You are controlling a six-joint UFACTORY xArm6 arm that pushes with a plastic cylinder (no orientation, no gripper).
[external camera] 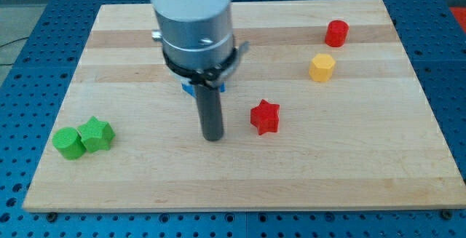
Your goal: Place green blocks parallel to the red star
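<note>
1. At the view's far left, near the bottom-left corner of the wooden board (145,187), two green blocks sit touching each other: a green cylinder (68,143) closest to the left edge, and a green star (96,134) just beside it on the right
2. Both green blocks are bright, matte and unmarked, and both stand flat on the board; they lie well apart from everything else
3. Moving right, the arm (191,12) comes down from the top edge as a wide pale column ending in a dark metal collar, held upright
4. Below the collar hangs the straight dark rod, vertical, and my tip (212,137) rests on the board a little left of centre; the rod has no parts that spread or pinch, so it simply stands bare, touching no block
5. A blue block (191,89) peeks out behind the rod under the collar; its shape cannot be told
6. The red star (265,117) lies just to the right of my tip, near but apart
7. Further right, toward the top-right corner, sits a yellow hexagon block (322,68), with a red cylinder (336,33) above it nearer the top edge
</note>
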